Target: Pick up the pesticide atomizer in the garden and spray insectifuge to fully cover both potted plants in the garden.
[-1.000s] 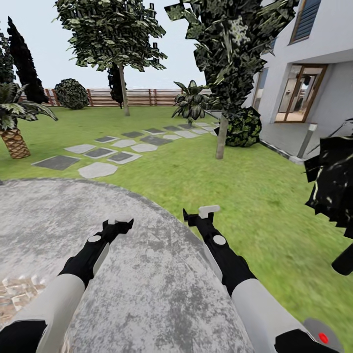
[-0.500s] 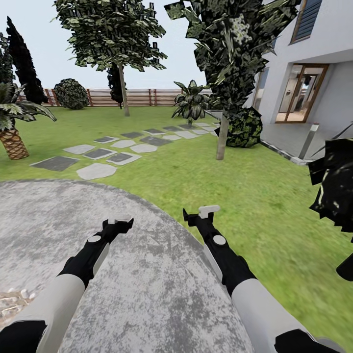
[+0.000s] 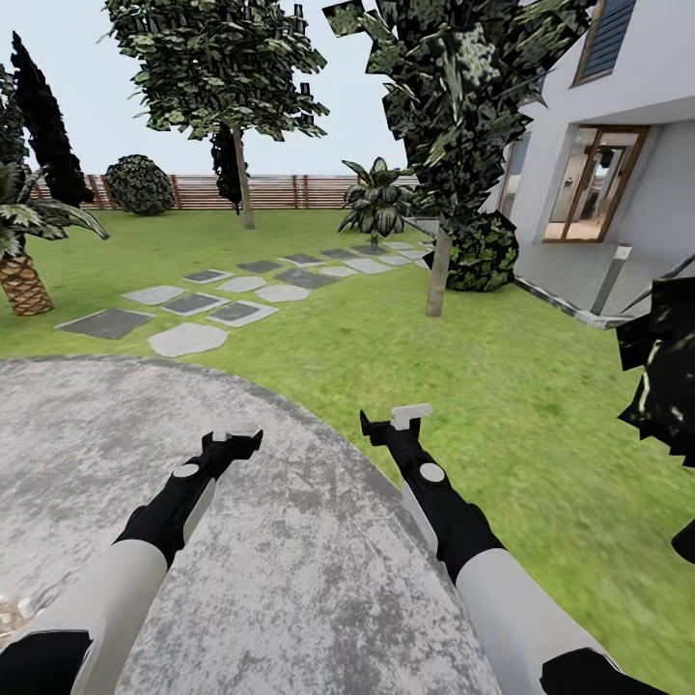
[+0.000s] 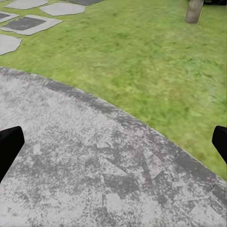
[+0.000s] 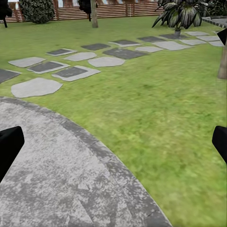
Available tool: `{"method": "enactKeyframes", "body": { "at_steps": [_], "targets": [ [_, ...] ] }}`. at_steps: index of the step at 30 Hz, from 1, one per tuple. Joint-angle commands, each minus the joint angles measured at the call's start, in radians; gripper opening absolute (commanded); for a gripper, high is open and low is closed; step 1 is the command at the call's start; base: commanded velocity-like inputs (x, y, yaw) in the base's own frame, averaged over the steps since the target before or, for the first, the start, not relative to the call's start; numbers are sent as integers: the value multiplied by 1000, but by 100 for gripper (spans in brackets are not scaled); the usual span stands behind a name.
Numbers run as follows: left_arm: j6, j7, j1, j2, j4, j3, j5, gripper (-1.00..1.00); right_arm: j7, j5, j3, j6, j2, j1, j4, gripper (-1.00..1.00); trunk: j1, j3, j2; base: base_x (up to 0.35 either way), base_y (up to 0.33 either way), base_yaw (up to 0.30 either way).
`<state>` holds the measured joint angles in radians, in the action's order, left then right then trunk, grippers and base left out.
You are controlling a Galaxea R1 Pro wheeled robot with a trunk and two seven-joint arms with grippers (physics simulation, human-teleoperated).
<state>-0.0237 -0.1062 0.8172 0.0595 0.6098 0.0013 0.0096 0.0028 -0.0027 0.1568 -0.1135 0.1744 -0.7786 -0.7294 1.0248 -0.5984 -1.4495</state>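
I stand in the garden on the round grey gravelly patio (image 3: 241,541), facing the lawn (image 3: 483,386). The pesticide atomizer and the potted plants are out of view. My left gripper (image 3: 236,441) hangs over the patio, open and empty. In the left wrist view its dark fingertips (image 4: 9,144) sit far apart at the picture's edges. My right gripper (image 3: 390,424) is over the patio's rim, also open with nothing in it. Its fingertips (image 5: 9,142) are equally wide apart in the right wrist view.
Grey stepping slabs (image 3: 193,301) cross the lawn toward a brown slatted fence (image 3: 280,191). A tree trunk (image 3: 437,275) and round bush (image 3: 483,251) stand ahead right, with a palm (image 3: 24,280) at left. A house with a glass door (image 3: 589,183), a bollard lamp (image 3: 610,280) and dark foliage (image 3: 666,367) are at right.
The whole view has shifted slightly, so the camera has moved: the red-dotted grey thing and most of the stones at the bottom corners left the picture. Both arms hold the same pose.
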Motion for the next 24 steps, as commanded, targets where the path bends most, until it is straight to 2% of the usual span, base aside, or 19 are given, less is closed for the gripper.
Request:
{"method": "enactKeyframes", "body": {
  "at_steps": [1,24],
  "targets": [
    [-2,-4,0,0,1,0,1,100,0,0,0,-3,0,-1,1,100,0,-1,0,171,0,0],
    [-2,-4,0,0,1,0,1,100,0,0,1,-3,0,-1,1,100,0,-1,0,322,0,0]
  ]
}}
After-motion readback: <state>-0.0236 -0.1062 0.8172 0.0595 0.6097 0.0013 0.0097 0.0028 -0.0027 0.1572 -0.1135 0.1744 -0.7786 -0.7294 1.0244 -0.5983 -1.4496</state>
